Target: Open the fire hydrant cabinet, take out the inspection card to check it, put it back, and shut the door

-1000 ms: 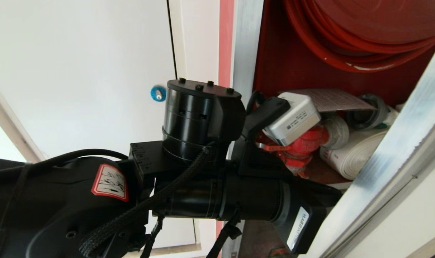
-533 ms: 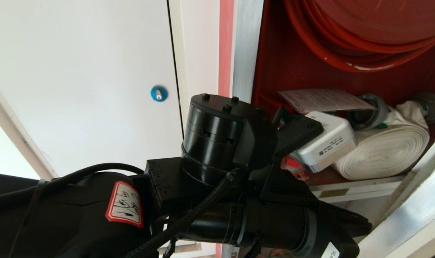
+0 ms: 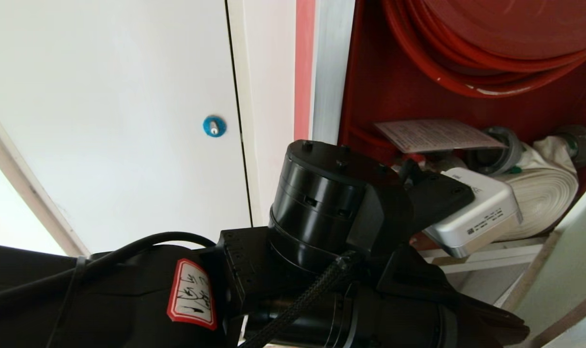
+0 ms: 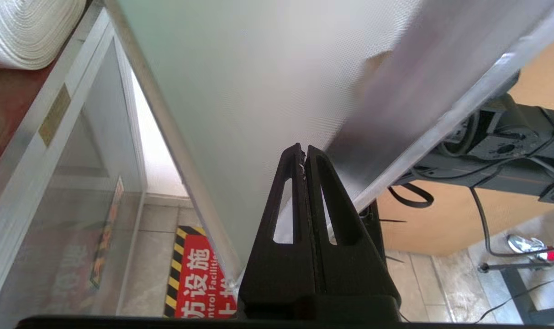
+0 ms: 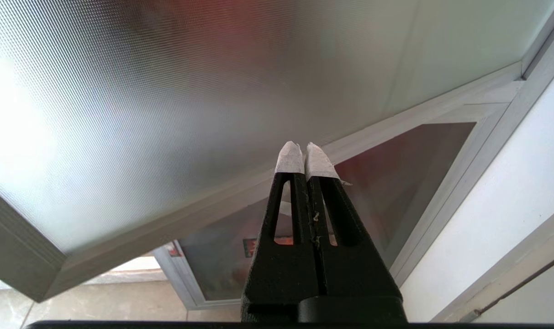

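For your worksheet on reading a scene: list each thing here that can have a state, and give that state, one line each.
fire hydrant cabinet: open, red interior exposed.
door: swung open.
inspection card: inside the cabinet, untouched.
white hose: rolled up.
left gripper: shut, empty, by the door.
right gripper: shut, empty, idle.
white panel door: closed.

We see a plain white panel door (image 3: pixel 104 96) with a blue round lock (image 3: pixel 214 126), a red hazard-striped floor sign (image 4: pixel 197 278) on grey tiles, a tan wall (image 4: pixel 445 219)
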